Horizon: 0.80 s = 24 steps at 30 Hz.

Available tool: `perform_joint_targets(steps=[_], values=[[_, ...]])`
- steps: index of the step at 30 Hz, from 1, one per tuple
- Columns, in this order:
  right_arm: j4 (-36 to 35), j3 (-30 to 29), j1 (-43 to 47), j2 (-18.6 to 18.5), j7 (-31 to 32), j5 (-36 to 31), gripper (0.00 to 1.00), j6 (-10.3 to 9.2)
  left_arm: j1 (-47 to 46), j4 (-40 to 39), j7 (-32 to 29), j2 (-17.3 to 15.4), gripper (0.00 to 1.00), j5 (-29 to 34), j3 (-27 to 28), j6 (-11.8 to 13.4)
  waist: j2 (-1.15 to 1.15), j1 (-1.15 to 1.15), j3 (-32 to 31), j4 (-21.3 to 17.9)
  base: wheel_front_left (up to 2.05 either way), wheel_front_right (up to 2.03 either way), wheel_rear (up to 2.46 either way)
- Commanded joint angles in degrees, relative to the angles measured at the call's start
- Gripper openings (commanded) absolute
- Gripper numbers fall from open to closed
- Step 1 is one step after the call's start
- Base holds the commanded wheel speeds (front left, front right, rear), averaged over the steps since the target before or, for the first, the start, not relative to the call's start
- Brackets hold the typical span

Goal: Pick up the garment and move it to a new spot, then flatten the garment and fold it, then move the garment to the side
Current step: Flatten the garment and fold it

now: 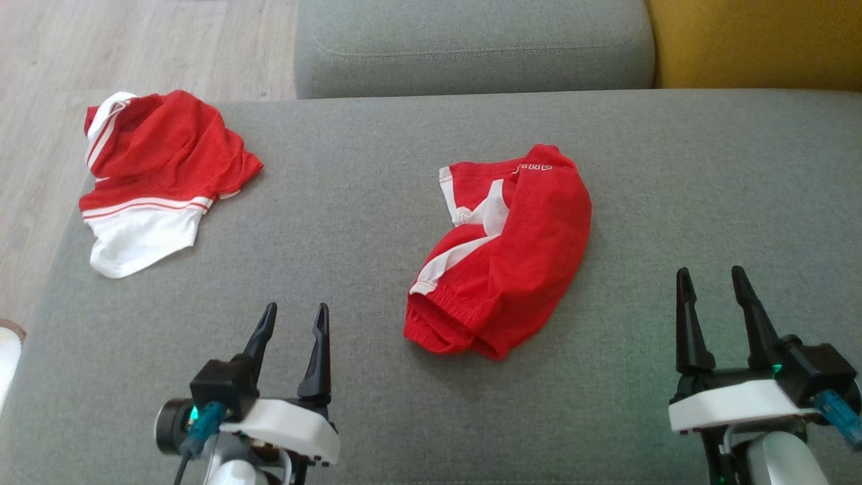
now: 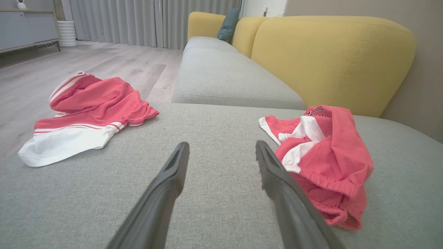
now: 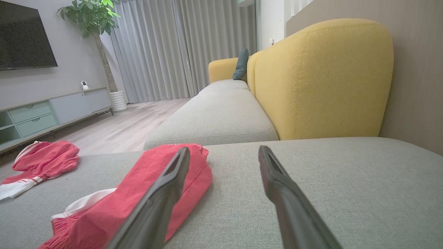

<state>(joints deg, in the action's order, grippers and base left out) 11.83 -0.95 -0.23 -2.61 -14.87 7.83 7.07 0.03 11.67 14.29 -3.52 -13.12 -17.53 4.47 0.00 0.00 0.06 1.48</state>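
Observation:
A crumpled red garment (image 1: 502,256) with white stripes and an elastic waistband lies in the middle of the grey sofa seat (image 1: 377,195). The left wrist view has it to the right (image 2: 325,155), and in the right wrist view it lies at the lower left (image 3: 138,193). A second red and white garment (image 1: 151,175) lies bunched at the seat's far left corner. My left gripper (image 1: 297,308) hovers open near the front edge, left of the middle garment and apart from it. My right gripper (image 1: 710,271) is open to that garment's right, with nothing between its fingers.
Another grey seat cushion (image 1: 471,47) adjoins at the back, and a yellow backrest (image 1: 754,40) rises at the far right. Wooden floor (image 1: 135,47) lies past the seat's left edge. The right wrist view takes in a TV cabinet (image 3: 52,110) and a potted plant (image 3: 93,20).

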Motion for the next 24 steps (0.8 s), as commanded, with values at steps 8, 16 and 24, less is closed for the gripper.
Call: perform_joint_targets(steps=[8, 16, 24], values=[[-1.6, 1.5, -1.2, -0.3, -0.1, 0.2, 1.00, 0.42, -0.9, -1.4, 0.7, 0.4, 1.00, 1.1, 3.0, -0.6, 0.00, 0.00, 0.2, -0.2, 0.00, 0.00, 0.00], [-1.9, 1.5, -1.5, -0.3, -0.1, 0.0, 1.00, 0.42, -1.4, -1.1, 0.7, 0.5, 1.00, 1.5, 2.9, -1.2, 0.00, 0.00, 1.2, -0.7, 0.00, 0.00, 0.00], [-2.5, 2.0, -2.8, -0.3, -0.1, -0.2, 1.00, 0.42, -4.6, 1.4, 0.7, 0.6, 1.00, 2.1, -2.1, -2.7, 0.00, 0.00, 4.3, -2.5, 0.00, 0.00, 0.00]])
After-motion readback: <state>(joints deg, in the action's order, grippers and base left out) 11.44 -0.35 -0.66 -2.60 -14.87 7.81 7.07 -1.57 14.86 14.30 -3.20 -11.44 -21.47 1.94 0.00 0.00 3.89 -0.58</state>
